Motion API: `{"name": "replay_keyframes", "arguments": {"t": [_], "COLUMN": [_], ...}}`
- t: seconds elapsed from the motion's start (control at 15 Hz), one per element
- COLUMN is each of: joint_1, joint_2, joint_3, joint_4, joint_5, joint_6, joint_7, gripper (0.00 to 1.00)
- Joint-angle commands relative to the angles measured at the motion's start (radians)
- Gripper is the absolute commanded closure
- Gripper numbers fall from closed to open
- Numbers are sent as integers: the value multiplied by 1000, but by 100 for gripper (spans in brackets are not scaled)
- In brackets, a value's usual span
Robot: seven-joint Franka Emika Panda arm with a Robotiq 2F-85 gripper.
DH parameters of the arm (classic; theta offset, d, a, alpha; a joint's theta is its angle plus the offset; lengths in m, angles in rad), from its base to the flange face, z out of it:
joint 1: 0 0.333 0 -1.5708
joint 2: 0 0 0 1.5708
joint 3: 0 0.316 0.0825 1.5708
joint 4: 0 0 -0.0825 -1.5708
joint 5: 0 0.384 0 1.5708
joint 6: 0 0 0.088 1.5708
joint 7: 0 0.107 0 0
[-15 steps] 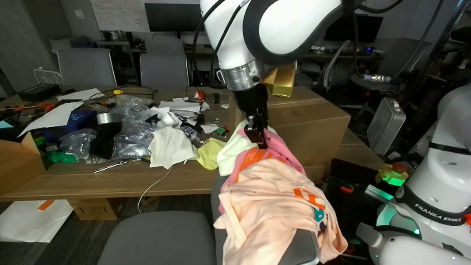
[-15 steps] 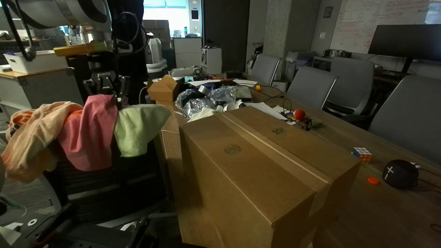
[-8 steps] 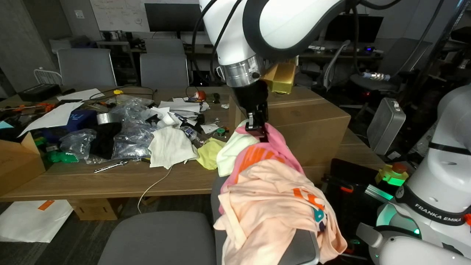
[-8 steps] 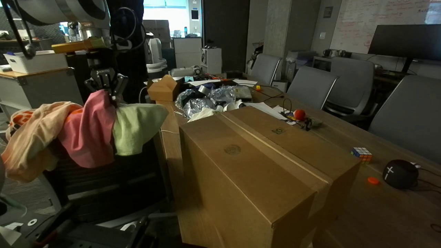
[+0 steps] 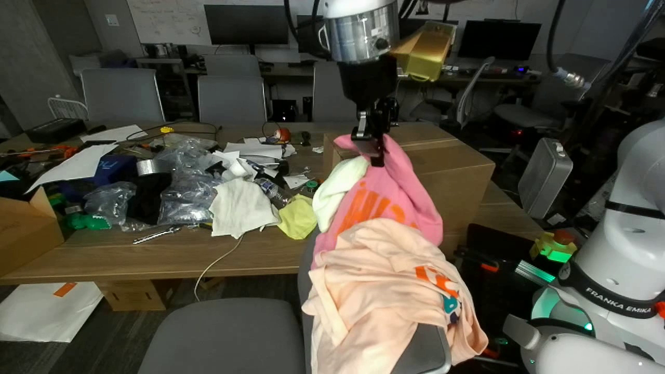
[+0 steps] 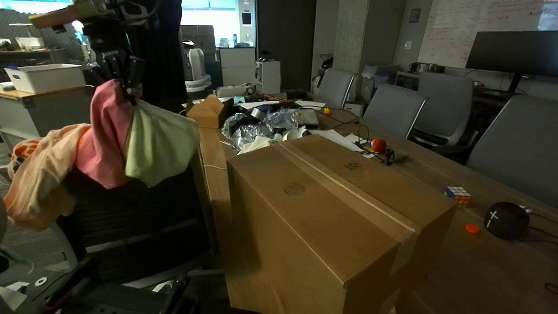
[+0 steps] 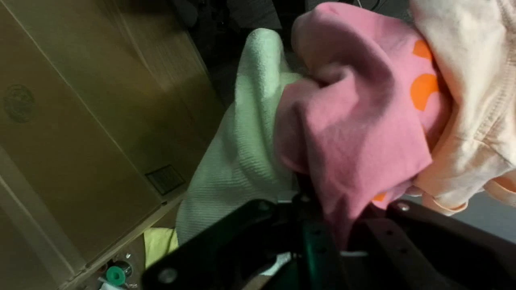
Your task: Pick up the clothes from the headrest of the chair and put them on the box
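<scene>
The claw [image 7: 342, 230] pinches the pink cloth [image 6: 105, 135], maybe the green cloth [image 6: 159, 144] too. Lift slowly, clear of the peach cloth [image 5: 376, 285], then over the box [image 6: 279, 179].

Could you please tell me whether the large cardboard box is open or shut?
Shut: the large box has tape running along its flat top.

Gripper [image 5: 375, 157]: was faintly glossy.
Pink cloth [image 5: 413, 192], in its grip: looked matt and smooth.
Green cloth [image 7: 242, 173], beside it: was finely ribbed.
Box [image 6: 314, 209], near it: was matt cardboard.
Table [image 5: 156, 254], below it: was wood-grained.
Collar [image 5: 361, 34], above it: was polished metal.
</scene>
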Motion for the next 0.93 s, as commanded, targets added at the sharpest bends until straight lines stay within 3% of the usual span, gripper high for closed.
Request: {"name": "replay_keyframes", "arguments": {"t": [0.0, 0.47, 0.87], "joint_1": [-3, -27, -109], "joint_2": [-95, -214, -294], "joint_3": [6, -11, -103], "joint_4": [16, 33, 31], "joint_5": [7, 45, 136], "joint_6": [-47, -43, -23], "joint_7": [53, 75, 120], "gripper": [98, 98, 98]}}
